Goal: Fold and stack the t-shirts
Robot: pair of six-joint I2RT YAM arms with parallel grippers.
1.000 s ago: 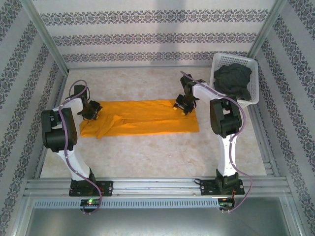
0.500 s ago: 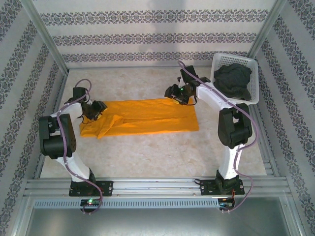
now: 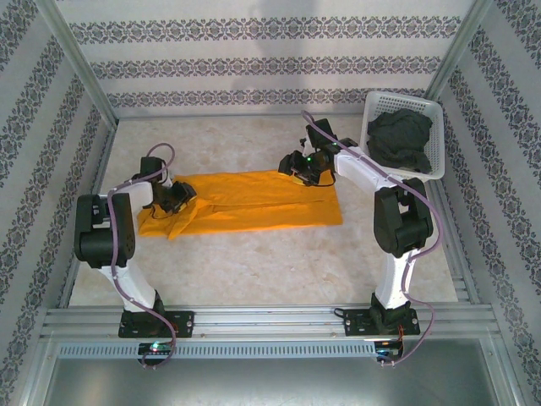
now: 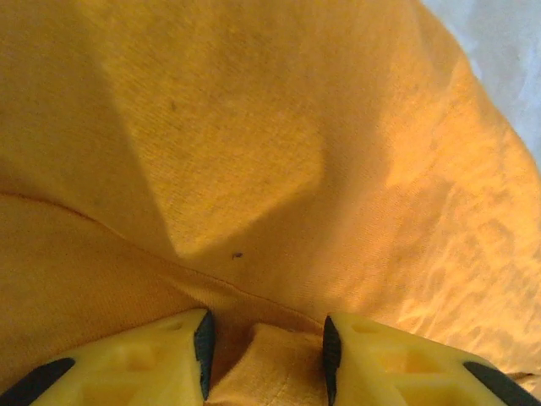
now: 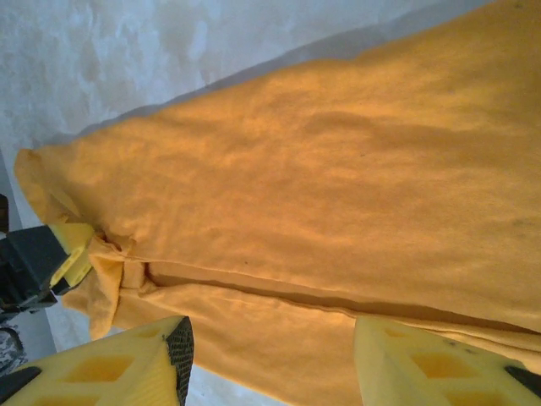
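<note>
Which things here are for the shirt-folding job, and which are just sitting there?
For the job:
orange-yellow t-shirt, lying on the table
dark grey t-shirt, crumpled in the white lattice basket

Just there:
white lattice basket
patterned walls

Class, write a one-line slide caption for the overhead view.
The left hand and right hand at opposite ends of an orange t-shirt; a grey t-shirt sits in the white basket.

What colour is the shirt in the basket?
Dark charcoal grey; the shirt in the basket shows best in the top external view.
</note>
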